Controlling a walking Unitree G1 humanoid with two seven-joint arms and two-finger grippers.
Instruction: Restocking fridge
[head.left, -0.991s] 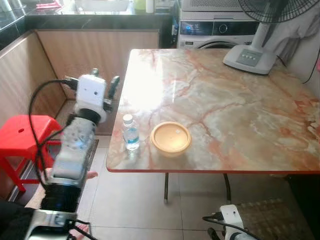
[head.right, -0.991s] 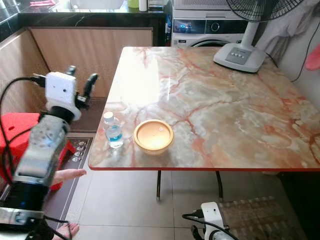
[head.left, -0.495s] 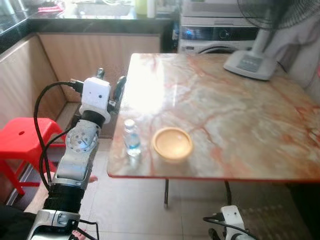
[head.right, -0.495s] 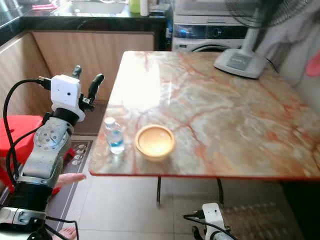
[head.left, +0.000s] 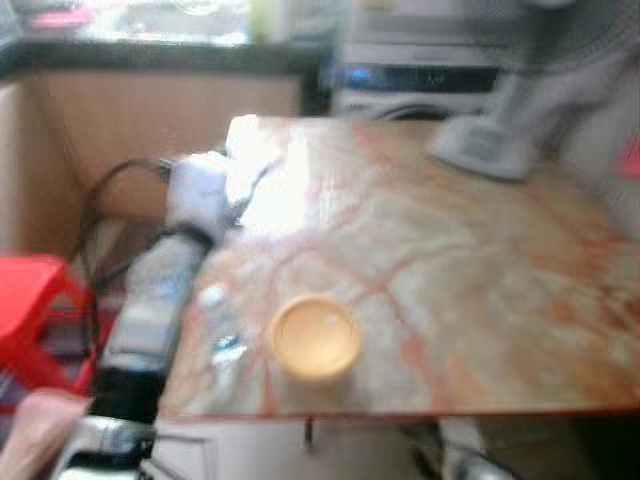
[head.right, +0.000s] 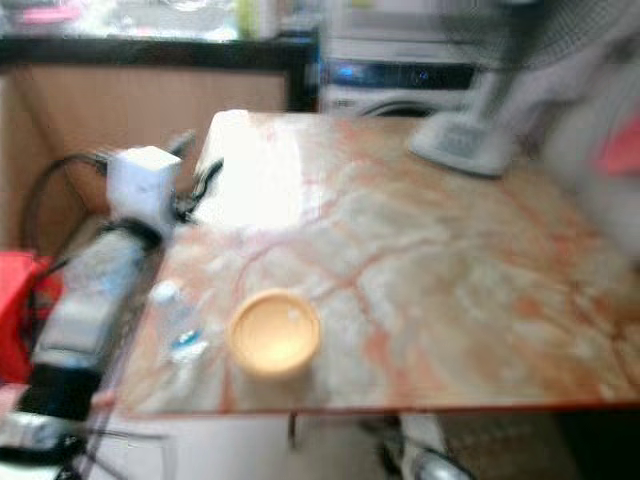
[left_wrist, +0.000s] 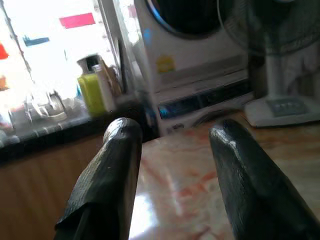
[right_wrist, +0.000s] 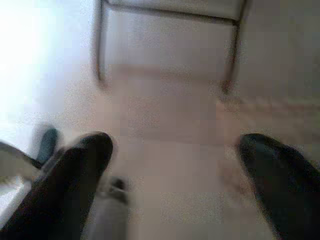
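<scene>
Bottle (head.left: 220, 330) stands near the surface's (head.left: 480, 260) front left corner, just beside a bowl (head.left: 313, 338). Left tool (left_wrist: 172, 165) hovers at the left edge, fingers apart, empty. Right tool (right_wrist: 175, 175) hangs idle, apart. Judged light, smooth, crushable plastic: grip mid-body, gently.
</scene>
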